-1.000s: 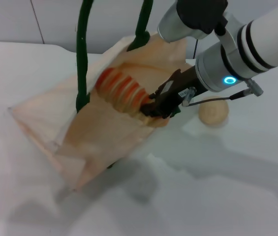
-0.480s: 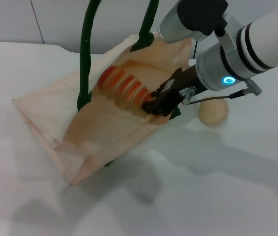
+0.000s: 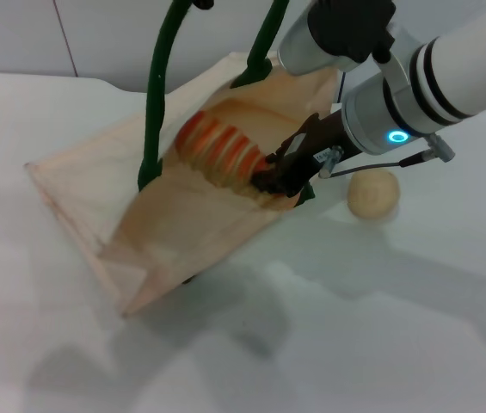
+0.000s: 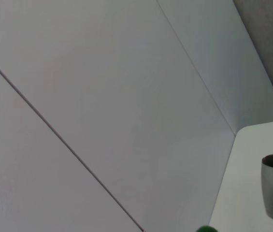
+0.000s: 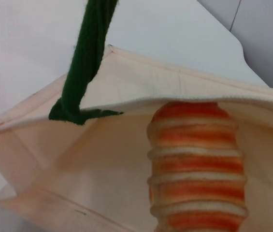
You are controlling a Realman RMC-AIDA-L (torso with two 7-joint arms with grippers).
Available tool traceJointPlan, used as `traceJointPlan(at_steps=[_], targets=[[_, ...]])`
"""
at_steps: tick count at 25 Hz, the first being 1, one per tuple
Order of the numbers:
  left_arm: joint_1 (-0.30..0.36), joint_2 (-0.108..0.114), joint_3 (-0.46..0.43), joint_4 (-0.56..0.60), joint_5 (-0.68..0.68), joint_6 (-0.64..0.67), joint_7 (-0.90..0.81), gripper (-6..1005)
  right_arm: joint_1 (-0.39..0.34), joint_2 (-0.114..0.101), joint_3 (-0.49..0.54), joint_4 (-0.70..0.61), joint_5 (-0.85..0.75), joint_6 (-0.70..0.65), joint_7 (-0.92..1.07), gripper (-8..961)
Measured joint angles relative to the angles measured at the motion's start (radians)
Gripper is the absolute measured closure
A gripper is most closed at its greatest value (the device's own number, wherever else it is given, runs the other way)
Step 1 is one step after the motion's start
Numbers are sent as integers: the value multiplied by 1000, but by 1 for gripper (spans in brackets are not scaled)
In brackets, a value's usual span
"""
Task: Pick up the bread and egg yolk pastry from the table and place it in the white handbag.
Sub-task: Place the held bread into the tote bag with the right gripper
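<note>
Here, from the biggest thing down.
Table (image 3: 415, 344): a white surface carrying the bag and the pastry; a pale wall panel rises behind it.
White handbag (image 3: 96, 198): tilted with its mouth lifted and open, its bottom corner resting on the table. The cream fabric gapes wide enough to show the inside. Two dark green handles (image 3: 155, 95) run up out of the head view's top edge; what holds them there is not shown.
Right arm: comes in from the upper right of the head view, a blue ring lit on its wrist, and reaches down to the bag's open mouth.
Bread (image 3: 224, 155): the orange and tan striped loaf lies partly inside the bag opening, one end deeper in the fabric, the other end at the rim. The right wrist view shows it (image 5: 196, 164) just under the bag's far edge.
Right gripper (image 3: 270, 178): dark fingers pinching the near end of the bread at the bag's rim.
Egg yolk pastry (image 3: 372, 192): small beige ball sitting on the table to the right of the bag, apart from it and untouched.
Left gripper: outside every view; its wrist camera faces the wall panel and a table corner.
</note>
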Motion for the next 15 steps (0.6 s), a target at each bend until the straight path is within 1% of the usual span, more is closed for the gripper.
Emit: traceJointPlan(at_steps=[15], targets=[[0, 0, 14, 7, -29, 11, -11, 875, 7, -4, 24, 12, -6, 11, -1, 713]])
